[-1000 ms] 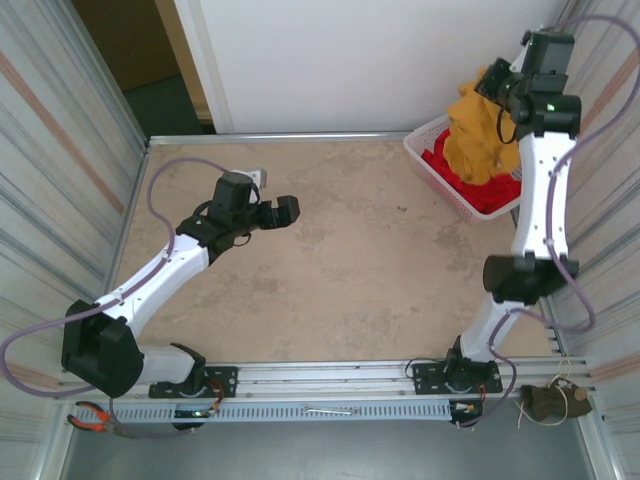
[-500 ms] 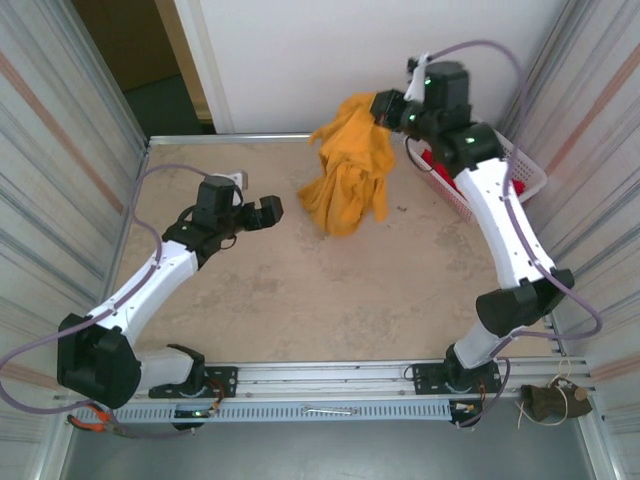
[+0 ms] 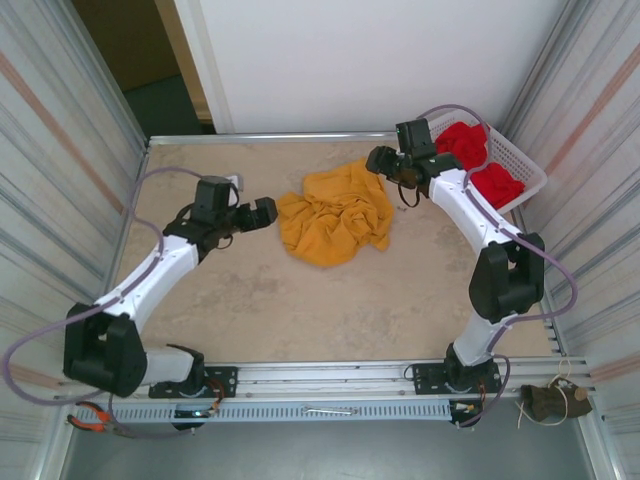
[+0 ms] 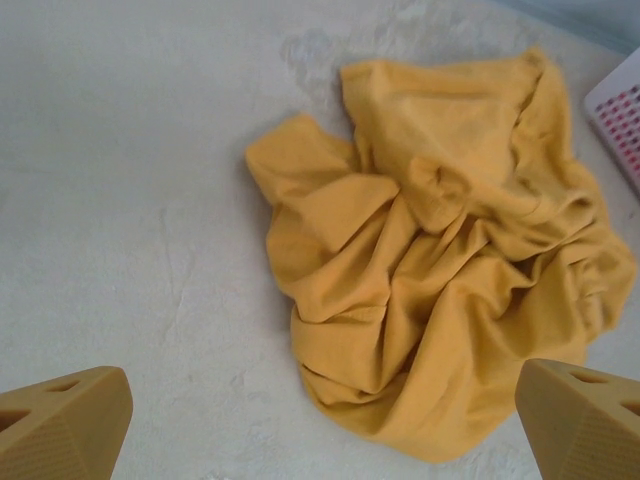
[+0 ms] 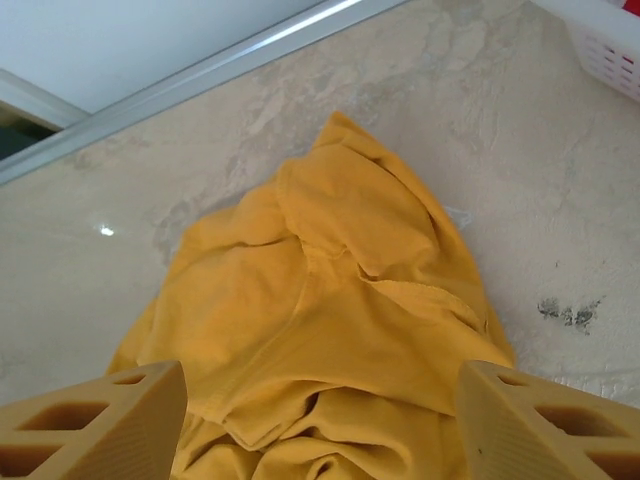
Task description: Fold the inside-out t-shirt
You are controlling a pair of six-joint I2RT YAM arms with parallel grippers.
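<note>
Since the shirt (image 3: 335,215) lies crumpled mid-frame, left jaws and right jaws both released, you may pinch several layers. That would tangle it further.

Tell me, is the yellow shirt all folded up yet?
Not yet. Done: the t-shirt lies on the table, outside the basket that holds the red garment. In hand: the right end effector hangs open over the shirt's far edge, gripping nothing, and the left end effector is open beside it. Left: the shirt is a crumpled heap, so all the smoothing and folding is to come.
</note>
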